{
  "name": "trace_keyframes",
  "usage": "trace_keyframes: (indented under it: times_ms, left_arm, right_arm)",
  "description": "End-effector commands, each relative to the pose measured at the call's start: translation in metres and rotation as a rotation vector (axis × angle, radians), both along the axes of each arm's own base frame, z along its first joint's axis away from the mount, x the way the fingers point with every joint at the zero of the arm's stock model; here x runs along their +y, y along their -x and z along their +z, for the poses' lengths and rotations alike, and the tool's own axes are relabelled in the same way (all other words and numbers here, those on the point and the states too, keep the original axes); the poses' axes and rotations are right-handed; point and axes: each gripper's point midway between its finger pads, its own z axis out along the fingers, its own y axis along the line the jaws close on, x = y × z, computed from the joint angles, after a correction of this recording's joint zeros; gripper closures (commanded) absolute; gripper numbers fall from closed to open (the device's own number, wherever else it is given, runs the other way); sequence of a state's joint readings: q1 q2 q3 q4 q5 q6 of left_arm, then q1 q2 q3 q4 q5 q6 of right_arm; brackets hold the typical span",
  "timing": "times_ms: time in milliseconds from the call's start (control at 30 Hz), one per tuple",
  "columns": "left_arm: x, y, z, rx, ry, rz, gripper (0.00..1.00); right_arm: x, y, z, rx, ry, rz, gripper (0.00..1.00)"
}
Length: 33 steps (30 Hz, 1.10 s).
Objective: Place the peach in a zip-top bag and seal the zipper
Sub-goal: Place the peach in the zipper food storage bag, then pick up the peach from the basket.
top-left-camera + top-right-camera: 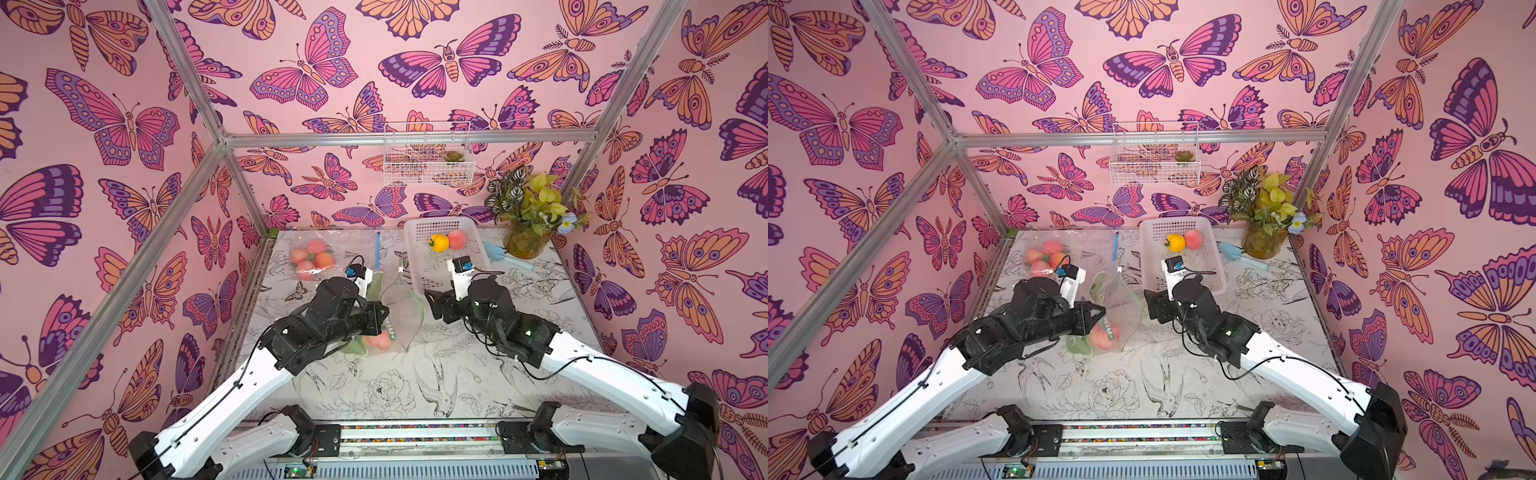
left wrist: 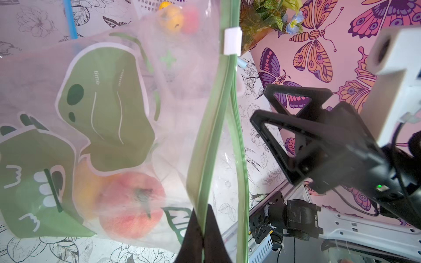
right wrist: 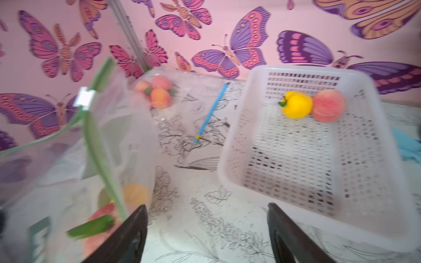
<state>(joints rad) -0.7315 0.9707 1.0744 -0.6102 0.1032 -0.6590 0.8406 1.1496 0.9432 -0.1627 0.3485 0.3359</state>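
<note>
A clear zip-top bag (image 1: 399,307) with a green dinosaur print stands mid-table, its green zipper mouth gaping. A peach (image 1: 379,340) lies inside at the bottom, also seen through the plastic in the left wrist view as the peach (image 2: 131,205). My left gripper (image 2: 202,218) is shut on one lip of the bag's zipper; the other lip (image 2: 241,182) hangs free. The white slider (image 2: 232,41) sits at the far end of the zipper. My right gripper (image 3: 207,206) is open and holds nothing, just right of the bag between it and the basket.
A white basket (image 1: 419,232) at the back holds a yellow pepper (image 1: 439,242) and another peach (image 1: 457,239). A second clear bag (image 1: 311,259) with several peaches lies back left. A plant pot (image 1: 525,245) and a blue trowel (image 1: 505,253) stand back right.
</note>
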Motion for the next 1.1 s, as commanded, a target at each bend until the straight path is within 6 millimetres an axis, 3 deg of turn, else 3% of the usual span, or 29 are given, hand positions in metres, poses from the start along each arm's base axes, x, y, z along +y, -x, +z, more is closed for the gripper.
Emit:
trace_keyframes:
  times_ms: [0,300,567,1067]
  left_arm:
    - [0.010,0.000,0.000,-0.024,-0.023,0.024,1.00]
    - [0.014,0.001,-0.002,-0.020,-0.035,0.033,1.00]
    - [0.018,0.003,-0.001,-0.030,-0.045,0.040,1.00]
    - [0.022,0.004,-0.001,-0.031,-0.059,0.047,1.00]
  right_arm:
    - [-0.039,-0.019,-0.022,0.022,0.131,-0.176,0.17]
    - [-0.048,-0.076,-0.061,0.165,0.151,-0.182,0.18]
    - [-0.041,-0.148,-0.097,0.299,0.165,-0.146,0.22]
    - [-0.041,-0.258,-0.122,0.310,0.230,-0.135,0.24]
